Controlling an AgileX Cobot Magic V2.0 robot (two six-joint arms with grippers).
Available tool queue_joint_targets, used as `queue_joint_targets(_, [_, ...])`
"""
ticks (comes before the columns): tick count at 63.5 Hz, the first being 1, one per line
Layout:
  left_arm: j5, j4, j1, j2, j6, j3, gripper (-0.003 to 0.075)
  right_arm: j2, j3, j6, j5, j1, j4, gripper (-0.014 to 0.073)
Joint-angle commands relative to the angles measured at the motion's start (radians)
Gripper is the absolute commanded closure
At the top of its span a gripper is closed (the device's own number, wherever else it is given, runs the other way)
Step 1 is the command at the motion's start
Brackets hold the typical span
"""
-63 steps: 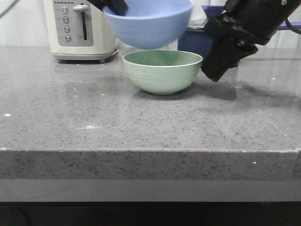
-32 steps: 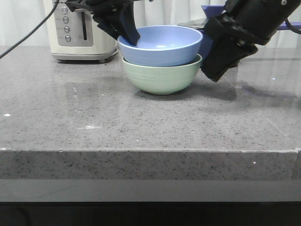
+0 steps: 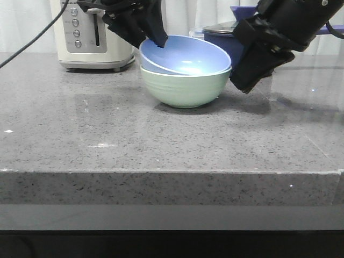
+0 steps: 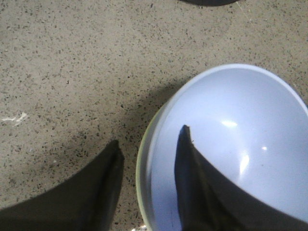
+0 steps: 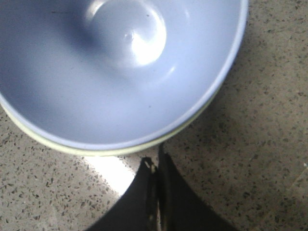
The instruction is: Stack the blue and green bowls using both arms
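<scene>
The blue bowl sits inside the green bowl at the middle back of the counter, tilted with its left rim higher. My left gripper is open and straddles the left rims, one finger inside the blue bowl and one outside the green bowl; its jaws stand well apart. My right gripper is shut and empty just right of the green bowl. In the right wrist view the shut gripper lies just off the green bowl's rim, below the blue bowl.
A cream toaster stands at the back left. A dark navy lidded saucepan stands behind the bowls, next to my right arm. The grey speckled counter runs to a front edge.
The blue bowl came down from above into the green bowl and has now sunk deeper and tilted. My left gripper has opened on its rim. The right arm has not moved.
</scene>
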Motion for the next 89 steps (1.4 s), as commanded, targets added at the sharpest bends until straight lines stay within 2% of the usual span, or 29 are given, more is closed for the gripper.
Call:
queue_joint_targets(1, [-0.042,-0.020,-0.005,-0.085,-0.003,-0.051,0.0427,-0.037,-0.026,-0.009,-0.027,-0.001,0.029,0.0657])
queue_joint_targets(12, [-0.001,0.012,-0.005,-0.181,-0.003,-0.053,0.0427,-0.037,-0.026,-0.009,-0.027,-0.001,0.029,0.0657])
queue_joint_targets(20, [-0.002,0.053,-0.005,-0.288,-0.003,0.009,0.0427,-0.037,-0.026,-0.009,-0.027,-0.001,0.029,0.0657])
queue_joint_targets(49, [-0.022,0.116,-0.005,-0.724,-0.005,0.495,0.0427,-0.037,-0.026,-0.009,-0.030,-0.001,0.035,0.0657])
queue_joint_targets(54, [-0.027,0.143,-0.004,-0.793,-0.046,0.567,0.0427,-0.037,-0.026,-0.009,-0.032,-0.001,0.035,0.0657])
queue_joint_targets(63, [-0.027,0.147,0.045,-0.891,-0.059,0.670,0.0427,-0.062,-0.026,0.022,-0.004,-0.025,0.022,0.0657])
queue_joint_targets(70, [-0.027,0.162,0.115,-0.952,-0.059,0.715,0.0427,-0.110,-0.026,0.151,0.051,-0.043,-0.069,0.0656])
queue_joint_targets(81, [-0.018,0.166,0.244,-1.002,-0.059,0.745,0.0427,-0.222,-0.026,0.490,0.167,-0.045,-0.374,0.0648])
queue_joint_targets(89, [-0.001,0.166,0.306,-1.014,-0.059,0.745,0.0427,-0.329,-0.003,0.669,0.247,-0.043,-0.508,0.0648])
